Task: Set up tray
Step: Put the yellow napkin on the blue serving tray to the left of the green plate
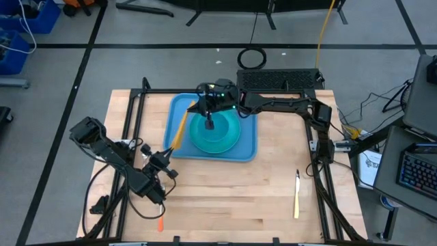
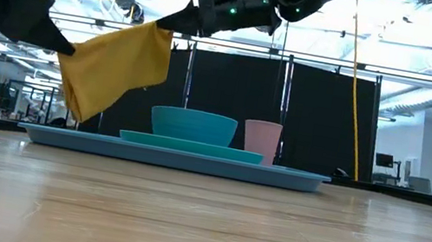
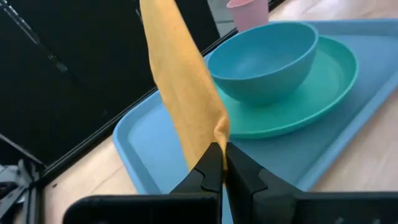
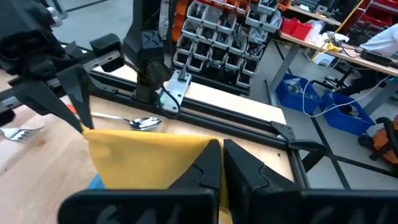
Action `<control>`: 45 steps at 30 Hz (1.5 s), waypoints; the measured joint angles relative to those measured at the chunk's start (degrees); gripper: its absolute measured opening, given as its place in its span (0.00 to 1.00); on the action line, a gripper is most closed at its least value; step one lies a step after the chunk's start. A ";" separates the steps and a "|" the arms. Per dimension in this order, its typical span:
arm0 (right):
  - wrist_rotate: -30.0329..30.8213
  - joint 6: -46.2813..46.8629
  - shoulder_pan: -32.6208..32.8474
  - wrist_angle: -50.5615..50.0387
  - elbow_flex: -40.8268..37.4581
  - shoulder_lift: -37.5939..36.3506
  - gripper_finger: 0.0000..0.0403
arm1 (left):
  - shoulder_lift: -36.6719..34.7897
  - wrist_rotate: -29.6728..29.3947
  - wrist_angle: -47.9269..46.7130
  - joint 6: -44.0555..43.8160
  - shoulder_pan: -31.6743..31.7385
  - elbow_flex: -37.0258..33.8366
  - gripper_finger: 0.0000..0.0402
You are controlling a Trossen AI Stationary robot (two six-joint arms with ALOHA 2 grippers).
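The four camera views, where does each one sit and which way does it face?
High: overhead, straight down on table, both arms and tray.
Low: table height, level across tray toward room; both arms above.
Left wrist: behind left claw, facing napkin, bowl, plate.
Right wrist: behind right claw, facing spoon, fork, shelves.
Shared: every view shows the napkin, pinched by both claws.

It was a robotics lab: parts bins (image 4: 230, 31) on racks, a keyboard (image 1: 420, 171) to the right, floor cables (image 1: 251, 57), black curtains (image 2: 321, 121) beyond.
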 joint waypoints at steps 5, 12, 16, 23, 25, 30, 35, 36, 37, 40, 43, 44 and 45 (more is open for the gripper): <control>0.00 0.09 -0.23 0.04 -0.02 0.00 0.00 | 0.01 -2.49 3.20 0.88 0.38 -0.13 0.00; 0.05 0.04 -0.27 -0.87 -0.07 0.00 0.00 | 0.01 -3.01 8.62 5.19 0.94 -0.13 0.01; 0.06 -0.07 -0.26 -0.93 -0.09 0.00 0.00 | 0.01 -2.54 9.45 6.24 1.01 -0.13 0.01; 0.06 -0.05 0.10 -0.67 -0.11 0.63 0.00 | 0.01 -2.07 10.60 0.84 1.15 -0.13 0.03; 0.13 -0.04 0.19 -1.10 -0.13 1.12 0.00 | 0.01 -1.44 10.60 -0.01 1.15 -0.13 0.06; 0.26 -1.01 0.30 -0.37 -0.17 2.73 0.00 | 0.01 -0.02 10.63 -2.85 1.12 -0.13 0.15; -0.06 0.02 0.30 2.51 -0.15 3.06 0.00 | 0.01 0.26 10.67 -3.80 0.60 -0.13 0.24; -0.34 0.00 0.24 2.54 -0.15 3.06 0.00 | 0.01 0.74 10.69 -4.36 0.58 -0.13 0.26; -0.94 0.00 0.19 2.54 -0.15 3.06 0.00 | 0.01 1.33 10.67 -4.73 0.58 -0.10 0.28; -1.32 0.67 -0.07 2.48 -0.15 3.06 0.00 | 0.01 2.01 10.55 -4.55 0.60 -0.12 0.33; -1.33 0.76 -0.07 1.48 -0.15 3.06 0.00 | 0.01 1.07 10.51 -4.45 0.33 -0.11 0.37; -1.33 0.74 -0.03 1.25 -0.15 3.06 0.00 | 0.01 0.10 10.49 -4.07 0.19 -0.13 0.38; -1.30 0.71 0.15 1.11 -0.15 3.06 0.00 | 0.01 -1.01 10.47 -3.37 0.10 -0.12 0.38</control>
